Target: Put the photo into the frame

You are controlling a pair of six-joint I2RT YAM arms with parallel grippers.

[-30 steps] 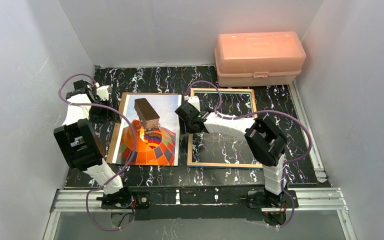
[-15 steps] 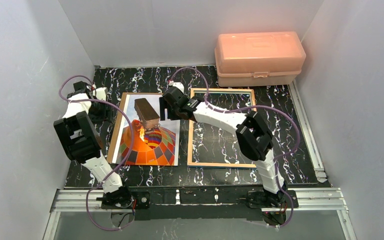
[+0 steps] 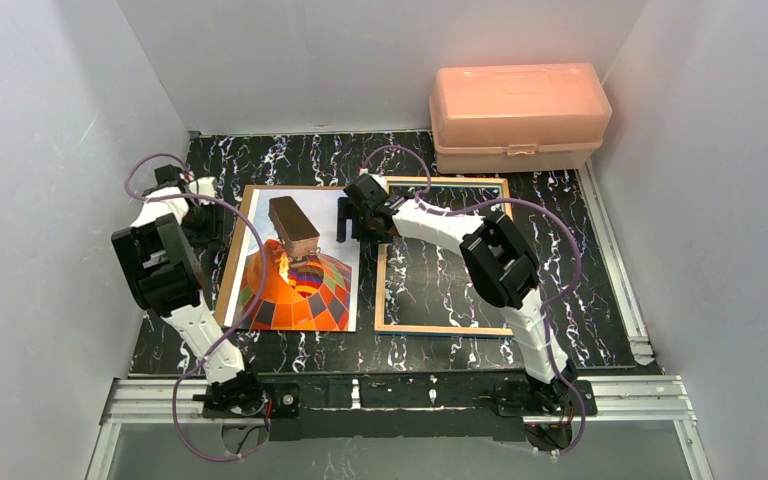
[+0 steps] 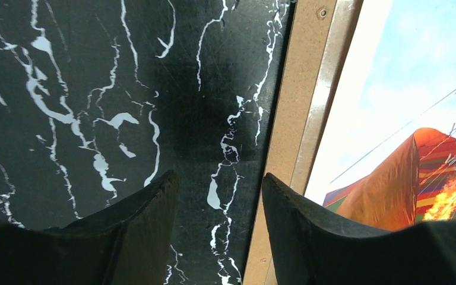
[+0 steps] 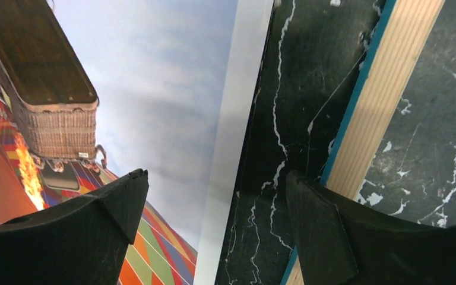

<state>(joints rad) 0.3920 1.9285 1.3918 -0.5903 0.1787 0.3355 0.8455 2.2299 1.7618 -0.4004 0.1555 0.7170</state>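
Note:
The photo [image 3: 305, 285] of a hot-air balloon lies face up on a brown backing board [image 3: 224, 300] at the table's left. Beside it on the right the frame [image 3: 445, 327] lies flat, wood-coloured edge up, marble showing through its pane. My right gripper [image 3: 353, 222] is open low over the photo's right edge [image 5: 154, 89]. One finger is over the print and the other is by the frame's left rail [image 5: 368, 113]. My left gripper [image 4: 218, 178] is open over bare marble at the board's left edge [image 4: 294, 119], with nothing between its fingers.
A pink plastic box [image 3: 518, 115] stands at the back right corner. White walls close in the black marble table [image 3: 560, 250] on three sides. An aluminium rail [image 3: 400, 395] with the arm bases runs along the near edge.
My right gripper has swung left off the frame's left rail to the photo's right edge. The left arm has shifted slightly by the board's left edge.

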